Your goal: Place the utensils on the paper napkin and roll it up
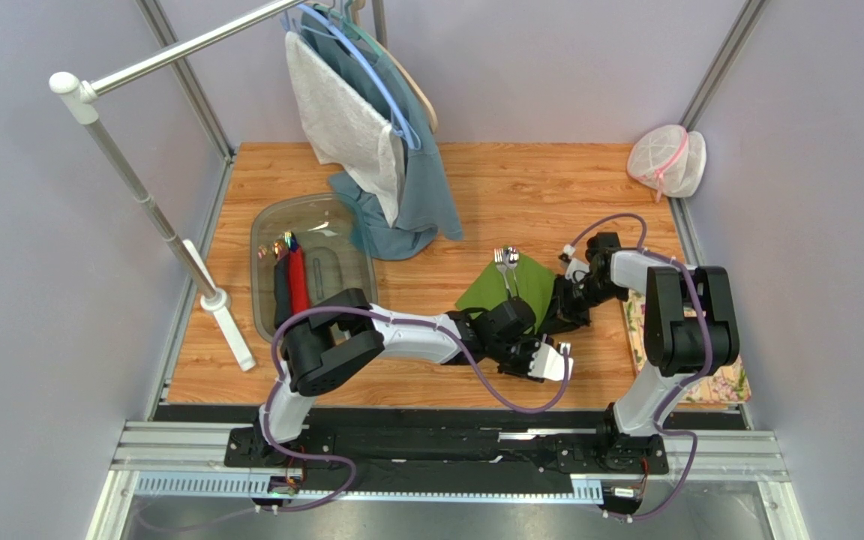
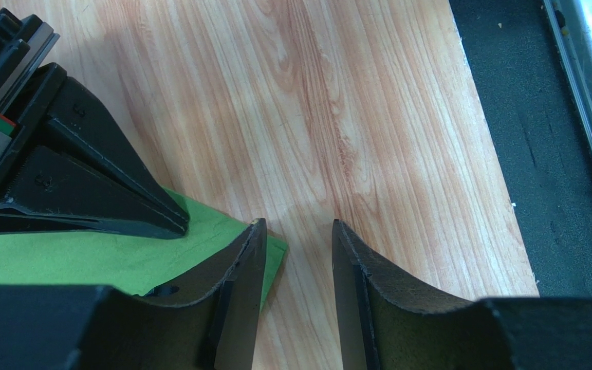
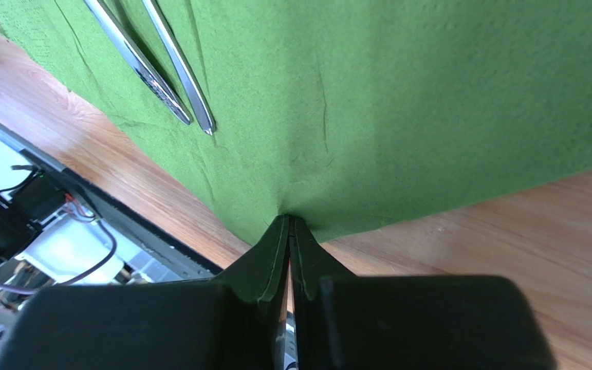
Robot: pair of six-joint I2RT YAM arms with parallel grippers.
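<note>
The green paper napkin lies flat on the wooden table, right of centre. Two silver utensils rest side by side on it, their heads at its far corner. My right gripper is shut on the napkin's edge, and the paper puckers at its tips. My left gripper hovers open at the napkin's near corner. One of its fingers lies over that corner, with bare wood between the jaws. The right gripper's black fingers show beside it.
A clear plastic tub at the left holds utensils rolled up in black and red napkins. Garments on hangers hang from a rack whose white foot stands near the tub. A mesh bag sits far right. A flowered mat lies under the right arm.
</note>
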